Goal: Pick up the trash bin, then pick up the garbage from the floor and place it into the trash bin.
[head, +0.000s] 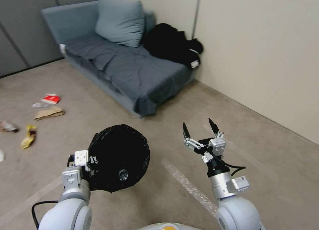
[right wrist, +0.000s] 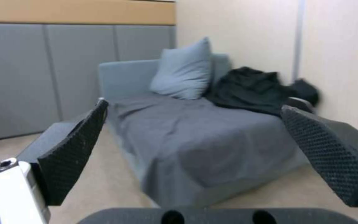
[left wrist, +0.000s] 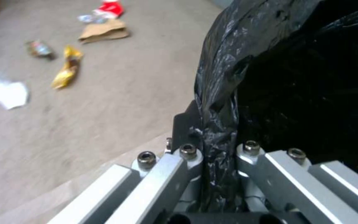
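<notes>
While the robot faced the sofa (head: pixel 133 73), the head view showed the left gripper (head: pixel 87 163) clamped on the left rim of the bin (head: pixel 119 157), which hung clear of the floor and tipped so its black-lined mouth faced the camera. Well to the left lay the garbage on the floor: a red carton (head: pixel 51 98), a brown bag (head: pixel 49 113) just beside it, a yellow wrapper (head: pixel 29 136) nearer, and another scrap (head: pixel 8 126) at the edge. The right gripper (head: pixel 200 130) was held up empty in front of the robot, jaws spread wide. From the left wrist, the pinch was plain: the fingers (left wrist: pixel 187 133) had closed on a fold of glossy liner (left wrist: pixel 216 93) at the rim, and beyond it lay the yellow wrapper, the brown bag, the carton and a white tissue (left wrist: pixel 5 91). The liner looked slick and soft, so I judged the hold safest where it also caught the stiff rim beneath; the bin itself seemed light. The litter looked light and flimsy too, best nipped at a raised crease or edge. From the right wrist, the two pads (right wrist: pixel 73 152) stood far apart with nothing between them, framing the sofa, its pillow (right wrist: pixel 183 70) and a heap of black clothes (right wrist: pixel 253 90).
</notes>
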